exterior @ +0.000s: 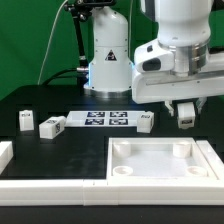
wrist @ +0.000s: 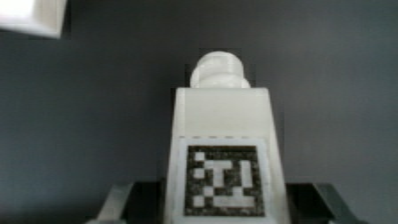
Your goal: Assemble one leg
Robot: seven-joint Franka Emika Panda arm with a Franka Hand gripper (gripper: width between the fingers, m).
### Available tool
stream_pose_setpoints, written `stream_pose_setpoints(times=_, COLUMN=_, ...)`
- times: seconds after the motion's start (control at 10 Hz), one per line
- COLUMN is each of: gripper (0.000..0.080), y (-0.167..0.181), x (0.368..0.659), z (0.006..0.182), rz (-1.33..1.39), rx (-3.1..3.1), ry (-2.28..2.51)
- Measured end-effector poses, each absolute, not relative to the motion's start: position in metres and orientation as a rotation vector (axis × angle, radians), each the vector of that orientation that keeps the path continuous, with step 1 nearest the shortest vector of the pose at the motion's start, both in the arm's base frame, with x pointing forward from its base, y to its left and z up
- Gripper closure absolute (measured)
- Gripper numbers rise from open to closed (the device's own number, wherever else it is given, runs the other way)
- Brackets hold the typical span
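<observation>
In the wrist view a white leg (wrist: 222, 115) with a black-and-white marker tag on its face sits between my gripper's (wrist: 224, 203) two dark fingers, its rounded stub end pointing away. The gripper is shut on this leg. In the exterior view the gripper (exterior: 186, 113) hangs above the far right corner of the large white square piece (exterior: 120, 173). The held leg shows plainly there below the hand. Three more legs lie on the black table: two at the exterior view's left (exterior: 25, 121) (exterior: 52, 126) and one next to the marker board (exterior: 145, 120).
The marker board (exterior: 106, 120) lies at the middle of the table. The robot's base (exterior: 108, 60) stands behind it. A white part (exterior: 5, 155) sits at the exterior view's left edge. Another white piece (wrist: 32, 15) shows in the wrist view's corner.
</observation>
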State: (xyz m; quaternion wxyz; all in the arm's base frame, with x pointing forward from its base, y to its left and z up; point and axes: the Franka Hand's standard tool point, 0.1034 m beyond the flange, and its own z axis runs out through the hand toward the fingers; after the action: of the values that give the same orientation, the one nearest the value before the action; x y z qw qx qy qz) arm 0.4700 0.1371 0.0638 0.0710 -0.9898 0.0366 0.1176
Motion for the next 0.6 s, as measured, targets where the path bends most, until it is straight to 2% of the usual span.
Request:
stream_pose_setpoints(times=0.3, gripper=0.0508, y=0.13, x=0.486, z=0.087, rz=0.025, rx=-2.998, ry=0.122)
stream_pose_setpoints(times=0.5, gripper=0.0508, y=0.13, x=0.502, z=0.094, rz=-0.248, rx=-2.979, ry=0.133)
stream_pose_setpoints(times=0.6, gripper=0.0508, y=0.132, x=0.499, z=0.094, rz=-0.395, rx=-2.963, ry=0.121)
